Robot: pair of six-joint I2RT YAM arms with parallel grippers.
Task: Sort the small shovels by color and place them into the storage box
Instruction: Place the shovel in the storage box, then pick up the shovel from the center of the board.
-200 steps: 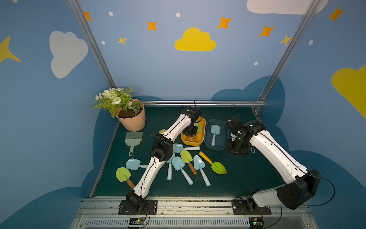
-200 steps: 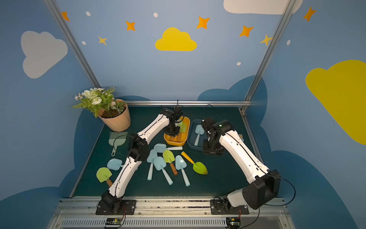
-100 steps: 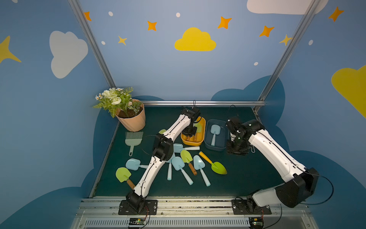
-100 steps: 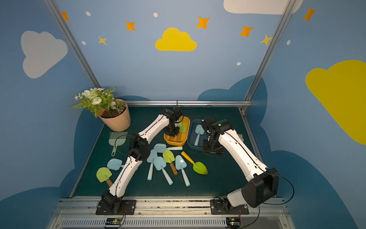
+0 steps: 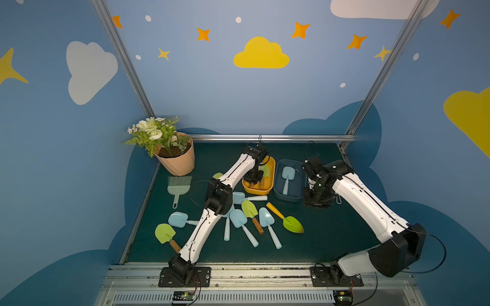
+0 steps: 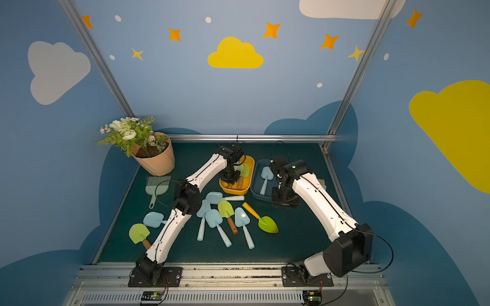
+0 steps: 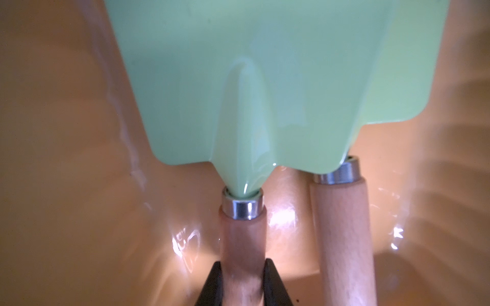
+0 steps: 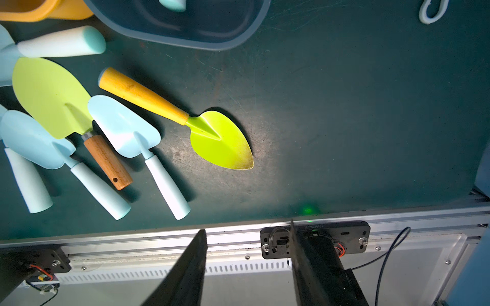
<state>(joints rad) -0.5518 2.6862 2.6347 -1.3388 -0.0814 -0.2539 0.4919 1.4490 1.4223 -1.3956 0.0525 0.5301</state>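
Since a second ago your right arm (image 5: pixel 363 200) has edged inward, right jaws parted and empty above the desk (image 5: pixel 331 233), while your left jaws stay clenched on the wooden handle (image 7: pixel 242 251) of a green shovel (image 7: pixel 252 92) inside the yellow box (image 5: pixel 261 190), likely light, stiff, slick-bladed, best held there.

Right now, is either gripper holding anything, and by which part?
The left gripper is shut on a green shovel by its wooden handle, inside the yellow box. The right gripper is open and empty.
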